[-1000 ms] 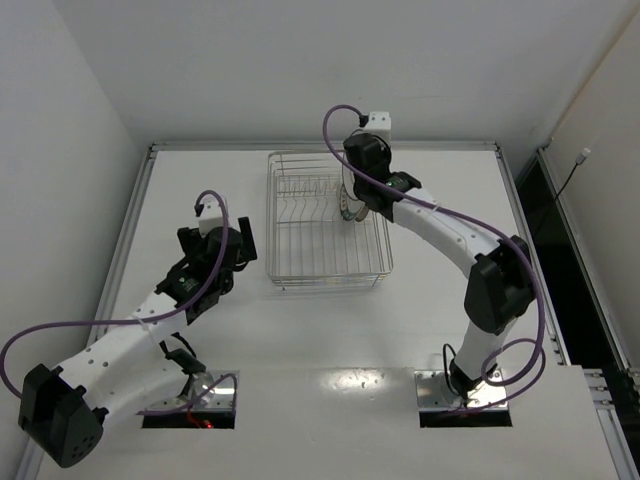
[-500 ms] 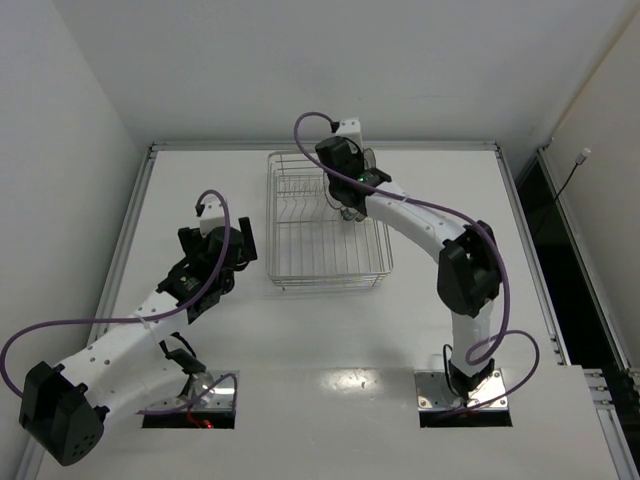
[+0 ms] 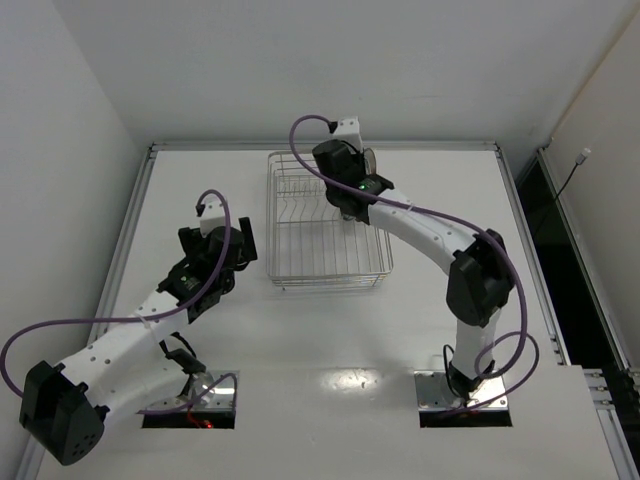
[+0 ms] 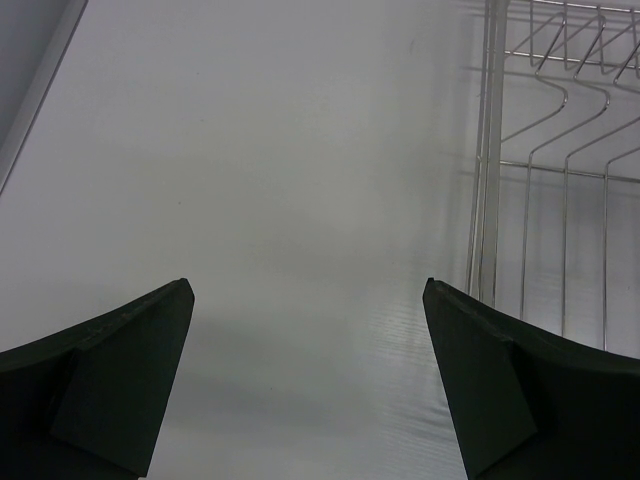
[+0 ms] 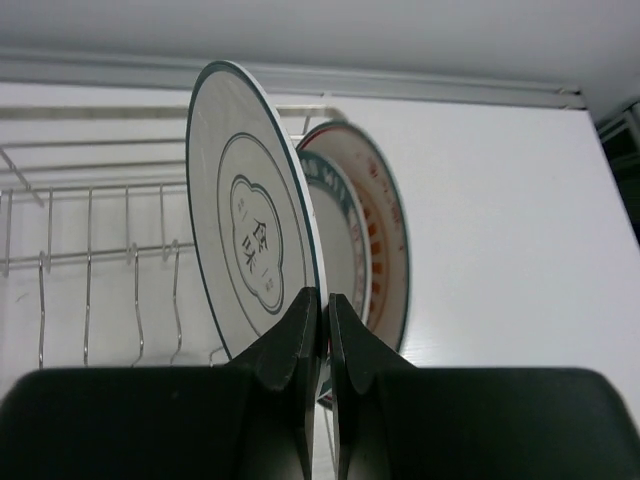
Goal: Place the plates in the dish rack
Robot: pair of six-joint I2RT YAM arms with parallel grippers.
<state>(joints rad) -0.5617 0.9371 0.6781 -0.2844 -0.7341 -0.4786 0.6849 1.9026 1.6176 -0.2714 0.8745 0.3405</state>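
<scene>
Pinching the grey-ringed plate [image 5: 250, 240] by its rim with the right end effector [image 5: 322, 305], upright in the dish rack [image 5: 90, 250], just beside the teal-rimmed plate [image 5: 340, 240] and the orange-patterned plate [image 5: 385, 240]. Hovering left of the dish rack over the tabletop [image 4: 250, 150] with the left end effector [image 4: 306, 285] spread wide open.

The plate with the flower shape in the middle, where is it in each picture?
Top external: at the dish rack's far end, almost wholly hidden under the right arm's wrist.
Left wrist: not in it.
Right wrist: left of centre, upright, the plate pinched at its bottom edge by the right pincer.
Shared landmark: the dish rack's wires, in all three.
</scene>
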